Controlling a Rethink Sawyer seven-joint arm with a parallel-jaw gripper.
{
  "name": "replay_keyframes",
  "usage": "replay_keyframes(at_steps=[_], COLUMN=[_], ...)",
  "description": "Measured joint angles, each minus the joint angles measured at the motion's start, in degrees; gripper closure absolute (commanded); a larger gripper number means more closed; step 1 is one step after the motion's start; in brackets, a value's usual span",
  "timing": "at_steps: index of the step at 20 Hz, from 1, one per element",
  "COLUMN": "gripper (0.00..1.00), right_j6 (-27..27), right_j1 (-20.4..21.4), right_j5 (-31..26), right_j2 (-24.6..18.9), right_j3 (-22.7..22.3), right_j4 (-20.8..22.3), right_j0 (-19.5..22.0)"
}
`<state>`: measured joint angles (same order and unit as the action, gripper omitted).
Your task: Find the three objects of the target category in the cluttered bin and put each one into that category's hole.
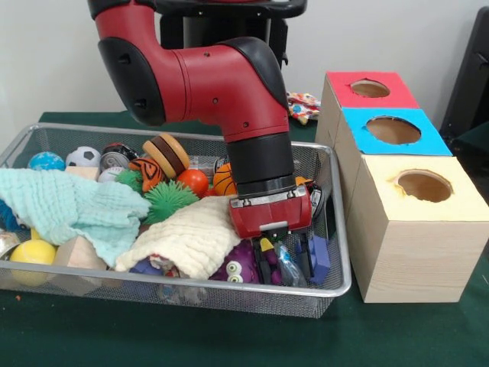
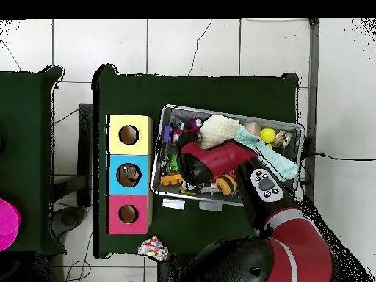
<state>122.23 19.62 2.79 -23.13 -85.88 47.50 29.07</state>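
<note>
So, front view, left to right: wire mesh bin (image 1: 340, 287) sat on the green table (image 1: 229, 336), packed with clutter. At its left end a yellow ball (image 1: 32, 252) lay low against the near wall, a mint green cloth (image 1: 69, 206) draped above it, and a blue globe ball (image 1: 46, 161) plus a small soccer ball (image 1: 83, 157) sat along the far wall. Further right came a striped wooden disc (image 1: 168, 154), a spiky green ball (image 1: 170, 200), a red ball (image 1: 194, 182) and a small basketball (image 1: 223, 180). A cream cloth (image 1: 191, 237) was heaped in the middle, with a purple toy with eyes (image 1: 238, 267) just below its right edge.

Red arm (image 1: 221, 84) came down into the right part of the bin. Gripper (image 1: 273, 256) was sunk among a clear plastic item (image 1: 289, 267) and a blue piece (image 1: 318, 260) at the bin's right end; fingers were buried in clutter, so couldn't tell if spread or pinching. Which items were the target category wasn't clear; purple toy lay just left of the gripper, blue piece just right.

Right of the bin stood a wooden box row: yellow-topped box (image 1: 428, 202) nearest, blue-topped box (image 1: 393, 131) behind, red-topped box (image 1: 370, 90) farthest, each with a round hole. A patterned bag (image 1: 304, 105) lay on the table behind the bin
</note>
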Motion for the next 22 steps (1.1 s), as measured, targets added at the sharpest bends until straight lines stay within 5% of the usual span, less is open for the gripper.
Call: replay_keyframes(at_steps=[22], gripper=[0.0], right_j6=[0.0], right_j1=[-1.0], right_j5=[-0.1], right_j2=[-0.5], right_j3=[2.9], right_j4=[0.0], right_j0=[0.1])
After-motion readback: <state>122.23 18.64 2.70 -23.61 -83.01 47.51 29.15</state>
